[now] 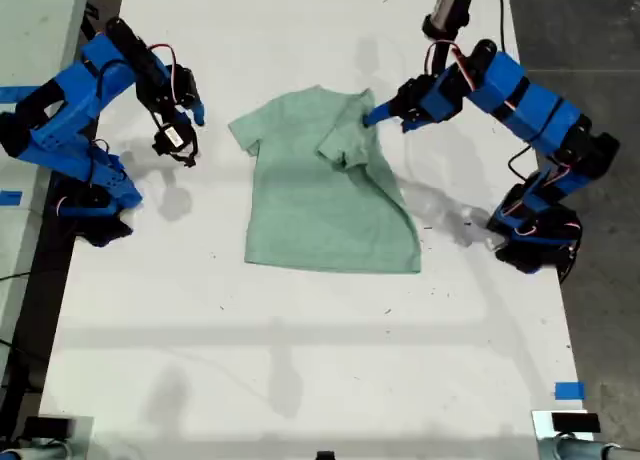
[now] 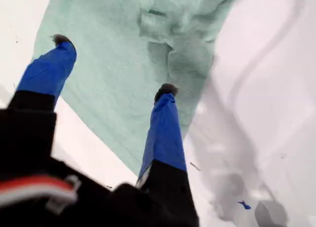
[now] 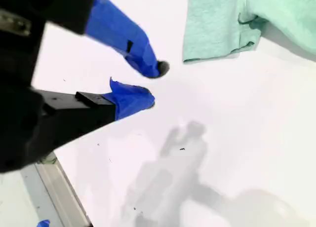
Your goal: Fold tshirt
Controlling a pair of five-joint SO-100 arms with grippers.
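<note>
With my first claw (image 2: 111, 64) wide open and empty over the tshirt (image 1: 325, 185), and my second claw (image 3: 155, 84) slightly parted, holding nothing, the folded sleeve may spring back.

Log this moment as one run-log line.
tshirt: one sleeve folded inward | my first gripper: open above it | my second gripper: open, off cloth

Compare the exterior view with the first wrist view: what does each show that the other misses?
Only the exterior view shows the whole tshirt outline, with one sleeve spread flat toward that view's left, both blue arms, my second gripper hanging over bare table, and blue tape near the table edge.

Only the first wrist view shows my first gripper close up, jaws spread wide above the cloth, holding nothing.

Both show the folded-over sleeve lying crumpled on the shirt body, and the white table.
</note>
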